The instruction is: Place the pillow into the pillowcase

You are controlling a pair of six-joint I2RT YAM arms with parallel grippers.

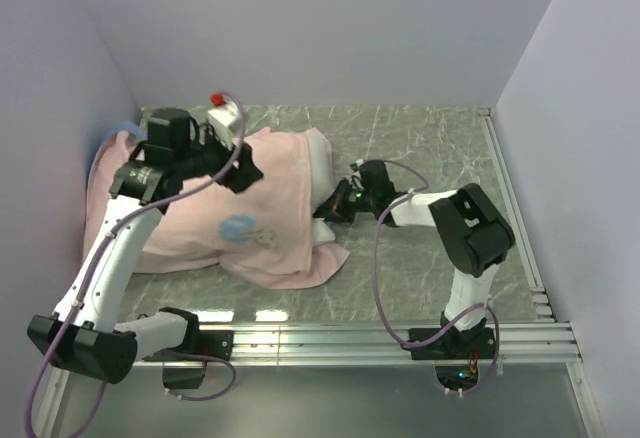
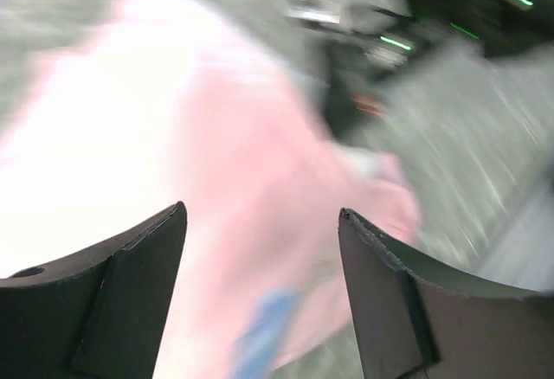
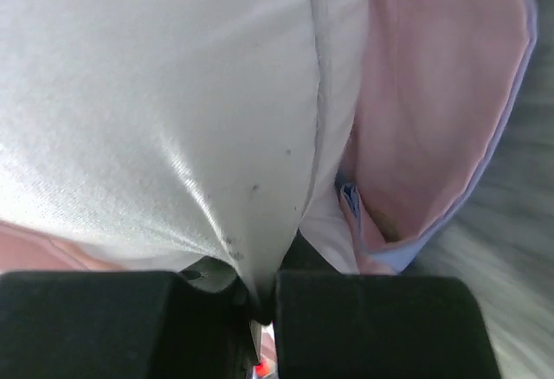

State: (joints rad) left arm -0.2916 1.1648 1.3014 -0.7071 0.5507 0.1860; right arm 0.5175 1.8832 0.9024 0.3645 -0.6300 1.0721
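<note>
The pink pillowcase (image 1: 220, 213) lies bulging on the table's left half, a blue patch showing on top. The white pillow (image 1: 320, 163) is mostly inside it; only its right end sticks out of the case's opening. My right gripper (image 1: 335, 203) is at that opening, shut on a fold of the pillow (image 3: 173, 111), with the case's pink lining and blue hem (image 3: 433, 111) beside it. My left gripper (image 1: 243, 173) hovers over the case's top, open and empty; its view is blurred, showing the pink cloth (image 2: 260, 189) between its fingers (image 2: 130, 301).
A small white device with a red cap (image 1: 222, 110) is mounted on my left gripper's wrist. White walls enclose the marbled table (image 1: 430, 148) on three sides. A metal rail (image 1: 400, 343) runs along the near edge.
</note>
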